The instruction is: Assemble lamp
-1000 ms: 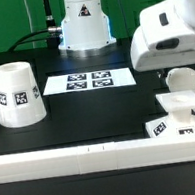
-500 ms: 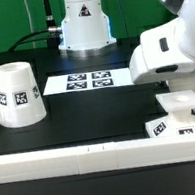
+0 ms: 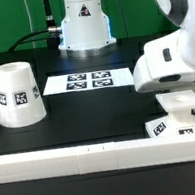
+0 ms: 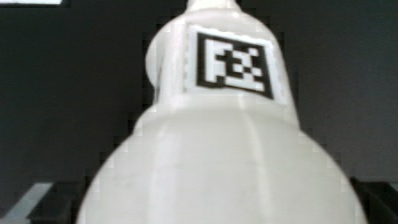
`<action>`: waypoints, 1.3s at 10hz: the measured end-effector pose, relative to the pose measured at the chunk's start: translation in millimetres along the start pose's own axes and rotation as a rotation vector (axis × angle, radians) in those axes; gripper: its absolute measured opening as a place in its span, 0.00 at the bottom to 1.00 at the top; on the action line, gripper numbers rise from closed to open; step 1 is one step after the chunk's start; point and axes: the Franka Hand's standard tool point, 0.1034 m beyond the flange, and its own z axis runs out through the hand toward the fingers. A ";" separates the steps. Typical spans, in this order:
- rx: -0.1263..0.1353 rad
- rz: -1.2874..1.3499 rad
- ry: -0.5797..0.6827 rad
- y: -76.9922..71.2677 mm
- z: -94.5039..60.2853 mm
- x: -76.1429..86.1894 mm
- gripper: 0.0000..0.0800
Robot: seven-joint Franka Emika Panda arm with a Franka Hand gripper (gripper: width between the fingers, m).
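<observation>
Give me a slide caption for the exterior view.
Panda arm hangs over the lamp base at the exterior view's right; shade stands at its left, marker board between.

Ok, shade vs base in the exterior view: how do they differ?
Shape: the shade is tall and tapered, the base low and stepped. Place: shade stands free at the exterior view's left; base sits at its right, below the arm. Both white, both tagged.

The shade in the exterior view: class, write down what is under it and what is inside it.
The shade stands wide end down on the black table. Its own wall covers the inside, so nothing in there can be seen.
</observation>
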 end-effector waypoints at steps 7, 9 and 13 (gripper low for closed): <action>0.005 -0.001 0.008 3.1 -4.4 1.4 0.72; 0.010 -0.018 0.021 7.5 -16.0 -1.1 0.72; 0.025 -0.107 0.069 37.6 -97.7 -34.9 0.72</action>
